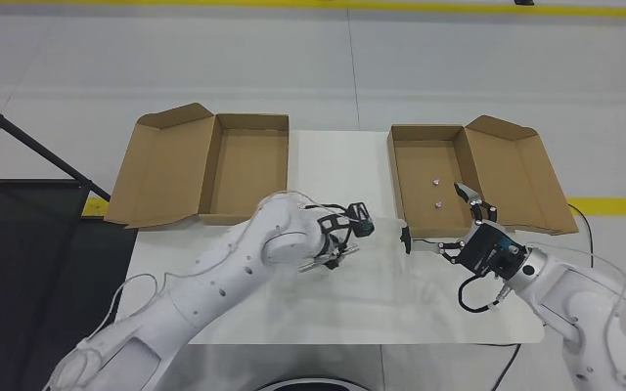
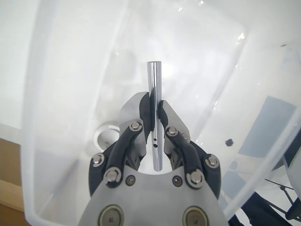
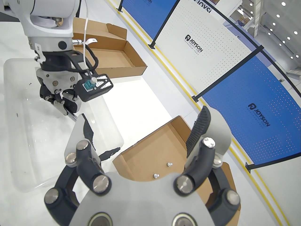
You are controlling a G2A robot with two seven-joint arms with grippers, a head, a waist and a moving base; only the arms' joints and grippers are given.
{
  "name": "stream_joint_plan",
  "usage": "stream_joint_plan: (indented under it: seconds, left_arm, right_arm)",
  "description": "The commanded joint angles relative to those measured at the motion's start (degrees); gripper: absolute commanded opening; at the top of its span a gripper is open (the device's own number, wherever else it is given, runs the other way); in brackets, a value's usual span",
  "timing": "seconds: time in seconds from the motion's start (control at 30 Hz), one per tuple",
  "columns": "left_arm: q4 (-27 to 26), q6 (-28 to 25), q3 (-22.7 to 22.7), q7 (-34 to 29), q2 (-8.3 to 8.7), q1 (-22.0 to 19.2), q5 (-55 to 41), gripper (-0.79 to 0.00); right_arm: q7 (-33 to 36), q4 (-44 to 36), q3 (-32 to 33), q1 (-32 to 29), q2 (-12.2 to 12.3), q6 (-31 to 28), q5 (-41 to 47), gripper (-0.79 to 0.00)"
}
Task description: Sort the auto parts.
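Note:
My left gripper (image 2: 155, 105) is shut on a polished metal rod (image 2: 154, 78), held inside a clear plastic bin (image 2: 42, 109). A white ring-shaped part (image 2: 102, 138) lies on the bin floor beside the fingers. In the top view the left gripper (image 1: 335, 252) hangs over the middle of the table. My right gripper (image 3: 143, 116) is open and holds nothing, at the near corner of the right cardboard box (image 3: 141, 156); the top view shows the right gripper (image 1: 438, 217) at that box's front edge. Two small bolts (image 1: 435, 193) lie in this box (image 1: 406, 181).
An open cardboard box (image 1: 245, 166) with nothing visible inside stands at the table's back left. Both boxes have their lids folded outward. The clear bin (image 3: 21, 147) takes up the table's front middle. Blue and white barrier panels (image 3: 211, 48) stand on the floor behind.

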Motion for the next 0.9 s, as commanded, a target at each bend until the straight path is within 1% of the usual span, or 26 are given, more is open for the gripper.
stream_joint_plan:
  seconds: [0.0, 0.1, 0.13, 0.43, 0.5, 0.6, 0.8, 0.87]
  left_arm:
    - [-2.98, -1.05, -3.3, 1.24, 0.97, 1.63, -1.3, -0.785]
    - [-7.84, -0.38, -8.99, 2.52, 2.63, 4.72, -0.04, -0.785]
    - [-9.17, -0.32, -10.07, 2.68, 2.98, 5.64, 0.39, -0.785]
    - [-9.17, -0.32, -10.07, 2.68, 2.98, 5.64, 0.39, -0.785]
    - [-9.51, -0.84, -9.83, 4.63, 3.0, 6.51, -0.19, -0.785]
    - [-9.93, -0.37, -11.91, 7.6, 3.27, 6.81, -1.93, -0.785]
    - [-10.5, 1.72, -19.53, 15.99, 4.13, 8.91, -8.71, -0.785]
    - [-11.0, 1.89, -21.29, 18.93, 4.3, 9.78, -10.76, -0.785]
  right_arm:
    - [0.0, 0.0, 0.0, 0.0, 0.0, 0.0, 0.0, 0.0]
    - [0.0, 0.0, 0.0, 0.0, 0.0, 0.0, 0.0, 0.0]
    - [0.0, 0.0, 0.0, 0.0, 0.0, 0.0, 0.0, 0.0]
    - [0.0, 0.0, 0.0, 0.0, 0.0, 0.0, 0.0, 0.0]
    - [0.0, 0.0, 0.0, 0.0, 0.0, 0.0, 0.0, 0.0]
    - [0.0, 0.0, 0.0, 0.0, 0.0, 0.0, 0.0, 0.0]
    - [0.0, 0.0, 0.0, 0.0, 0.0, 0.0, 0.0, 0.0]
    - [0.0, 0.0, 0.0, 0.0, 0.0, 0.0, 0.0, 0.0]
